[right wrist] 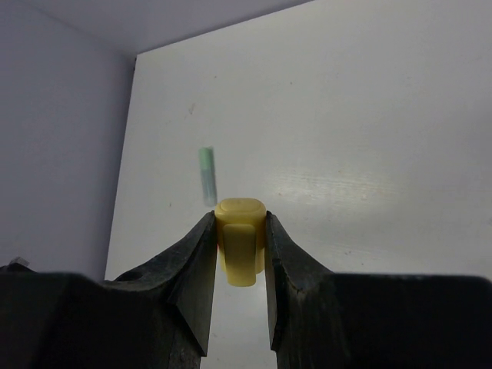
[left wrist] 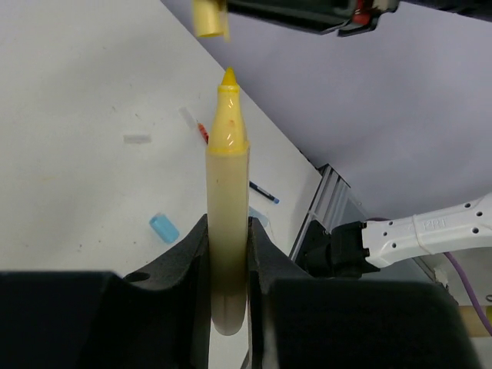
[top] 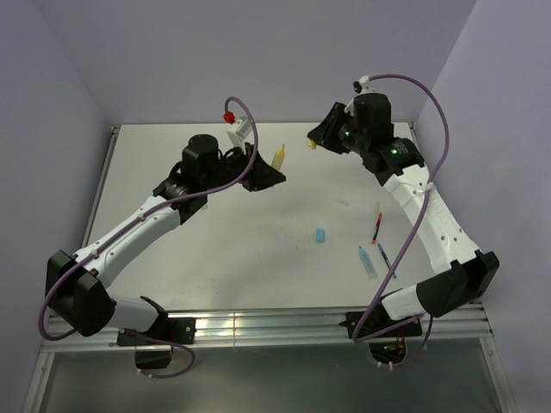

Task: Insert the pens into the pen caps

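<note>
Left end effector (left wrist: 229,227) clamps the yellow marker (left wrist: 227,184) low on its barrel, tip free. Right end effector (right wrist: 239,218) pinches the yellow cap (right wrist: 241,240) from the side in the air. Probably light, stiff, slick plastic, so grip the sides.

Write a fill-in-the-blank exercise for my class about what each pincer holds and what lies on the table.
1. The left pincer grips a stubby plastic marker coloured ___.
2. The right pincer grips a short plastic cap of the ___ colour as that marker.
3. The small light blue plastic cap lies on the white table, held by ___ pincer.

Missing words: yellow; same; neither.
</note>
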Robot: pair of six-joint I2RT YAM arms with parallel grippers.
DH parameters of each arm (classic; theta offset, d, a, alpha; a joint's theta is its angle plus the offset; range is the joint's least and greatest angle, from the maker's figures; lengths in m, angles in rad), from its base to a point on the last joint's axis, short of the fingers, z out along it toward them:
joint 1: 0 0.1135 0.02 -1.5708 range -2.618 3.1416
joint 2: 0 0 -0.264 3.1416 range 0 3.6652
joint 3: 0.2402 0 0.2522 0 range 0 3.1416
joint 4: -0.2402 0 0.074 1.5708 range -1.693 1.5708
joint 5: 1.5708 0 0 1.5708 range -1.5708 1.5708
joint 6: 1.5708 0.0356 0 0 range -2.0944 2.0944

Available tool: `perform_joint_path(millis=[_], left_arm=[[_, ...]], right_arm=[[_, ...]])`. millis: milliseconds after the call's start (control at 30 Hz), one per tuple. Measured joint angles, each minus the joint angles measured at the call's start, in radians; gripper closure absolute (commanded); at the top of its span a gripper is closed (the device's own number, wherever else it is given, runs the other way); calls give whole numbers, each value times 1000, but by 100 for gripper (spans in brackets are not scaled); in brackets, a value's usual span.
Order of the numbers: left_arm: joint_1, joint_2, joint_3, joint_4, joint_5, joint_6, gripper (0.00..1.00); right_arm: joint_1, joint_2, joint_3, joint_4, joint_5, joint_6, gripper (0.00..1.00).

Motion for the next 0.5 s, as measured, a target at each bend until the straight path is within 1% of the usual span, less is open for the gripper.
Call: perform_joint_path(millis=[200, 367, 500], left_arm=[[-18, 58, -1, 48, -36, 0, 100], [-23, 65, -47, 57, -79, 6, 100], [-29, 64, -54, 57, -105, 10, 100]], right_arm=[[93, 71, 5, 62, -1, 6, 100], [101, 53, -6, 102, -10, 35, 100], [101, 27, -6, 119, -14, 44, 100]])
